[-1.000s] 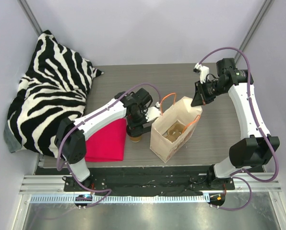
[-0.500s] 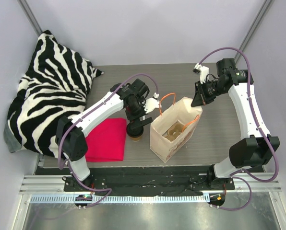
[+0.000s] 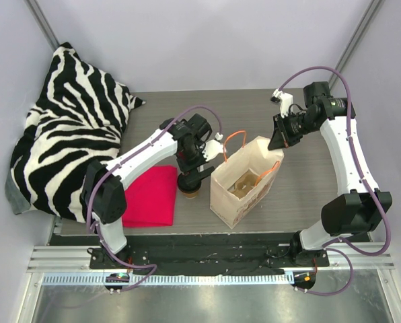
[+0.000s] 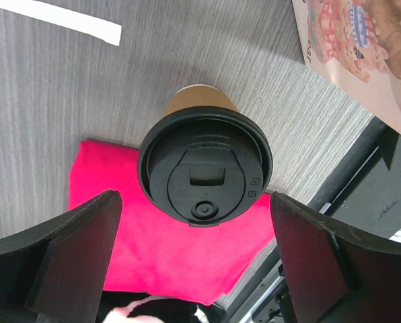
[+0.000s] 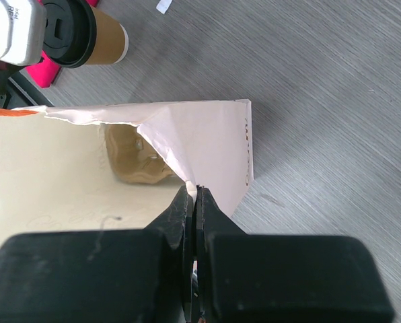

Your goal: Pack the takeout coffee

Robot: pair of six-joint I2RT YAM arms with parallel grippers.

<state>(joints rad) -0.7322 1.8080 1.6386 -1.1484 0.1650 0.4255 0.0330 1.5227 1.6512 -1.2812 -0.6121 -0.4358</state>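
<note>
Near table's front edge, between red cloth (image 3: 150,198) and paper bag (image 3: 235,202), takeout coffee (image 4: 205,173) stands upright: brown cup w/ black lid on, not packed yet. Left gripper (image 4: 195,202) hovers over it, jaws wide apart, holding nothing. Right gripper (image 5: 194,194) pinched on bag rim, keeping mouth open. Pulp carrier (image 3: 243,183) sits inside. Todo: grasp, lift, lower into bag

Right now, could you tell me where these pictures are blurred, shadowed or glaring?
Left wrist: the brown paper cup with round black plastic lid is sharp, the left tool has soft dark fingers. Right wrist: the right tool is blurred, the pale kraft paper bag crisp. Top external: even light, glare on the white strip at the near edge.
</note>
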